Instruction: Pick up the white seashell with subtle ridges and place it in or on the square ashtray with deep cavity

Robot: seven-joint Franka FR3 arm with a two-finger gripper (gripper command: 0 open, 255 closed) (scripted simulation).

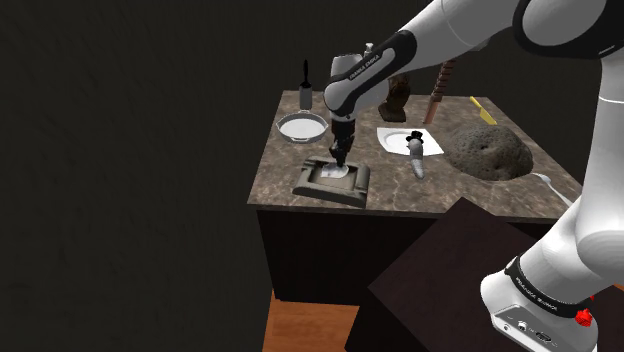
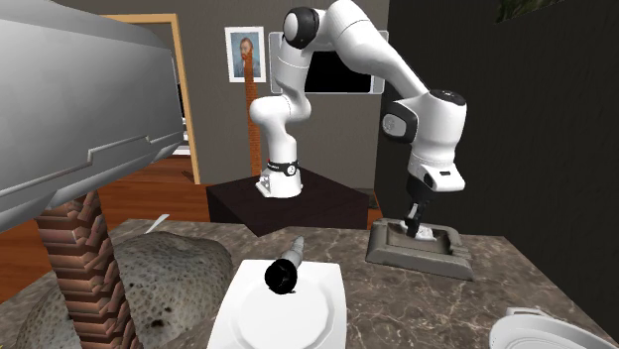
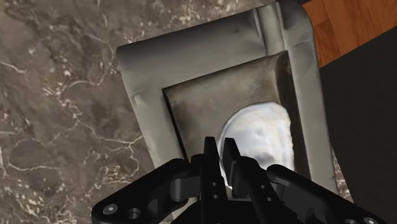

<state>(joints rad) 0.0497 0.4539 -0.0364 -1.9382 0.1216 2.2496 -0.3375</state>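
Observation:
The square grey ashtray [image 1: 357,184] sits near the front corner of the dark marble table [image 1: 420,195]. The white ridged seashell [image 3: 257,137] lies inside its deep cavity. My gripper [image 3: 221,156] points down into the cavity, its fingers nearly together and clasping the shell's near edge. In the shoulder view the gripper [image 1: 340,160] stands upright over the ashtray, with a bit of the white shell [image 1: 336,172] beneath it. The second exterior view shows the gripper [image 2: 412,226] down in the ashtray [image 2: 417,253], the shell [image 2: 428,234] beside the fingers.
A white square plate [image 1: 392,138] with a dark tool across it lies behind the ashtray. A round pan [image 1: 301,124] stands at the shoulder view's far left. A large rough rock [image 1: 488,151] fills the right side. The table edge and wooden floor [image 3: 347,25] are just past the ashtray.

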